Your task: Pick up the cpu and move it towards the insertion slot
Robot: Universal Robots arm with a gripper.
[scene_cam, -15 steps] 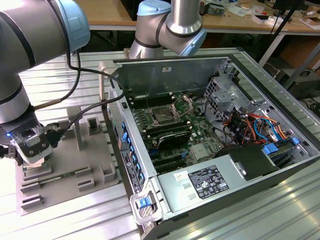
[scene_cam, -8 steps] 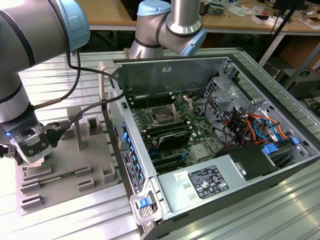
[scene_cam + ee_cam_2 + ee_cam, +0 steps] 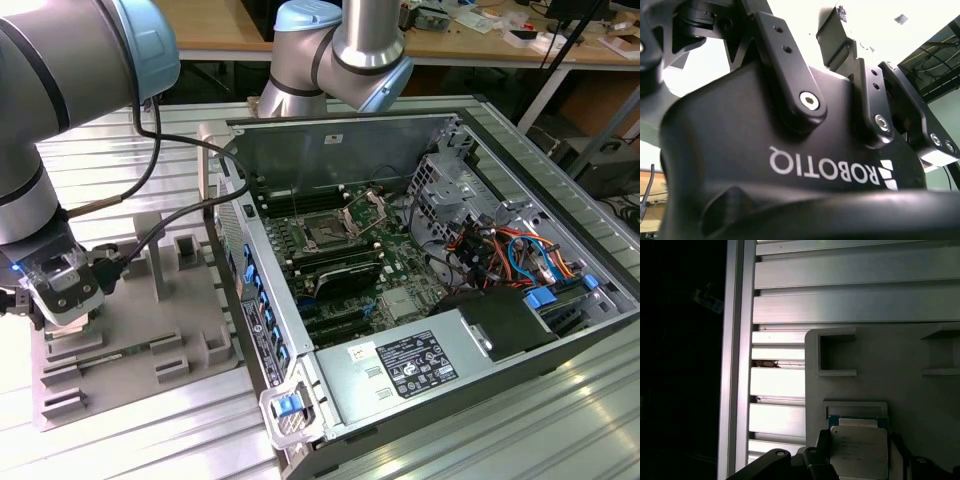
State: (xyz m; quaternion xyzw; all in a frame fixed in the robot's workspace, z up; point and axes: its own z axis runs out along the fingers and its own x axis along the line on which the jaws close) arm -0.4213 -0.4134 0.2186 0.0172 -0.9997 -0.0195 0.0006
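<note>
1. Presently the small, flat, square cpu (image 3: 859,452) with its pale silvery metal top is at the grey plastic tray (image 3: 925,410), just beside one of that tray's raised blocks in the first wrist view.
2. I read the black jaws as drawn in against two opposite edges of the cpu, one on each side, with the chip held between them. Whether it has left the tray I cannot tell.
3. I judge the cpu to be light, stiff and thin, with a slick metal top and a delicate underside. The bare side edges are the place to take hold of it, squarely and with little force, never across the faces.
4. In the exterior view the tray (image 3: 130,335) lies on the slatted aluminium bench (image 3: 100,165) at that view's left, with the arm's wrist low over it.
5. The insertion slot (image 3: 325,232), a small dark square socket ringed by a shiny steel frame with a hinged bracket, sits on the green motherboard (image 3: 400,270). That board is inside the open metal computer case (image 3: 340,150), well apart from the tray toward the exterior view's right.
</note>
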